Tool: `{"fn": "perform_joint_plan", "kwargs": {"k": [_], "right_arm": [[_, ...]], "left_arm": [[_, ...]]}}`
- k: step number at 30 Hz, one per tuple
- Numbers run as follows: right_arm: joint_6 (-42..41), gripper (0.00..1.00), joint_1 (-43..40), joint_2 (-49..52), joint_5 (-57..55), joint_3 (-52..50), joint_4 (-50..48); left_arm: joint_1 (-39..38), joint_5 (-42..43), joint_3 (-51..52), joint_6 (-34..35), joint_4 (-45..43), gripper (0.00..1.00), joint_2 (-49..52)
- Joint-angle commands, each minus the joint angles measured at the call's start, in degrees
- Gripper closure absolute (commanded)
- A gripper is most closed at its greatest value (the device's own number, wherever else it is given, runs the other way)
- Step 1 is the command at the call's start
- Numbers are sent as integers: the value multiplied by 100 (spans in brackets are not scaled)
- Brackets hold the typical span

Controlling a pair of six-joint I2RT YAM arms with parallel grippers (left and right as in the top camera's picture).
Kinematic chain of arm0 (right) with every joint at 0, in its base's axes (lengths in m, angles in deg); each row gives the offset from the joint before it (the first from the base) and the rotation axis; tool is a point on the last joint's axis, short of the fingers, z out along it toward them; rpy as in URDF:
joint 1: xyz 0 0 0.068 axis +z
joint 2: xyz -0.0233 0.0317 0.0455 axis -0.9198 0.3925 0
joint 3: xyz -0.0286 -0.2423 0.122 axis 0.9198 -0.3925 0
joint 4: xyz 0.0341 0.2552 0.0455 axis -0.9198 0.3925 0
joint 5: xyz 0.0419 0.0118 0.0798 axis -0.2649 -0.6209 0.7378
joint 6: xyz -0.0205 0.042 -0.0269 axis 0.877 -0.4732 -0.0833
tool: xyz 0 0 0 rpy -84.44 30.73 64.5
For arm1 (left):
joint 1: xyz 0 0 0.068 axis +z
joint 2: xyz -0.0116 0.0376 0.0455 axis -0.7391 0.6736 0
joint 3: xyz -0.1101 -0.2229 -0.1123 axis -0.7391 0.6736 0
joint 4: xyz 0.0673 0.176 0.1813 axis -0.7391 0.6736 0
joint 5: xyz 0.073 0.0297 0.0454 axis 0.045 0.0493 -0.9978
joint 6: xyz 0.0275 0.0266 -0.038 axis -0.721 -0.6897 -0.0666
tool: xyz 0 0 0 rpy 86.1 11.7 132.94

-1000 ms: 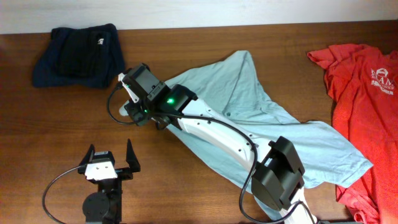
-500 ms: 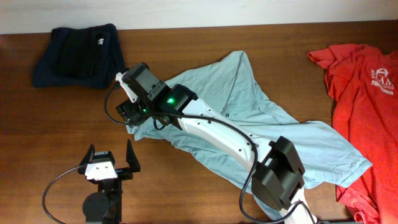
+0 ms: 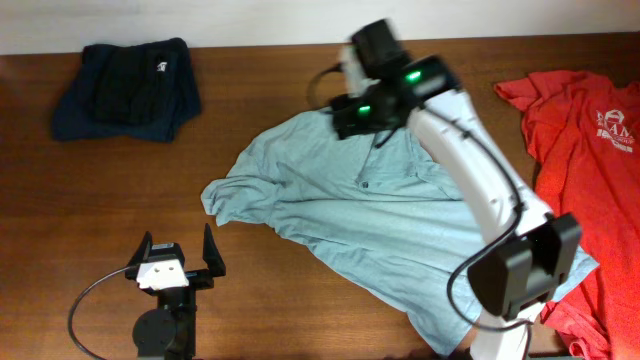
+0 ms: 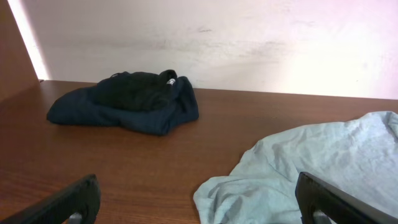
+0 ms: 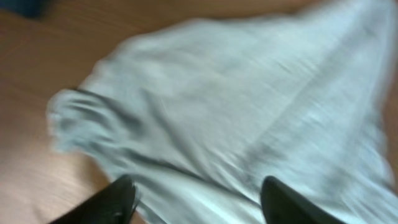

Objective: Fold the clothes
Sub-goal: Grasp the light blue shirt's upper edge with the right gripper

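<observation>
Judging the blue shirt limp and light, grip its corner ahead-right of the right jaws; both pairs stand apart, empty.

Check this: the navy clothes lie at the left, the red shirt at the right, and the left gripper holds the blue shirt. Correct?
No. The left gripper holds nothing: the overhead view shows it open, apart from the blue shirt. The navy clothes and red shirt lie as stated.
</observation>
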Motion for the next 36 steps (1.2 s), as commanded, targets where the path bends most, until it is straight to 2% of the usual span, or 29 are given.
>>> {"fn": "perform_joint_plan", "kwargs": {"k": [1, 5, 7, 8, 10, 20, 36], "right_arm": [[-33, 39, -435, 221, -9, 48, 306], [-35, 41, -881, 494, -205, 46, 595], [-42, 48, -1095, 664, -199, 44, 713], [-57, 56, -1209, 798, -201, 37, 815], [-57, 62, -1320, 940, -203, 24, 918], [-55, 64, -1620, 1274, -203, -424, 765], [-55, 63, -1617, 1279, -199, -1657, -614]], "left_arm": [[-22, 44, 9, -109, 24, 0, -44], [-22, 44, 9, -109, 26, 0, -44], [-22, 44, 9, -109, 24, 0, -44], [-22, 44, 9, -109, 26, 0, -44], [-22, 44, 9, -109, 24, 0, -44], [-22, 44, 9, -109, 24, 0, -44], [-22, 44, 9, -109, 24, 0, -44]]}}
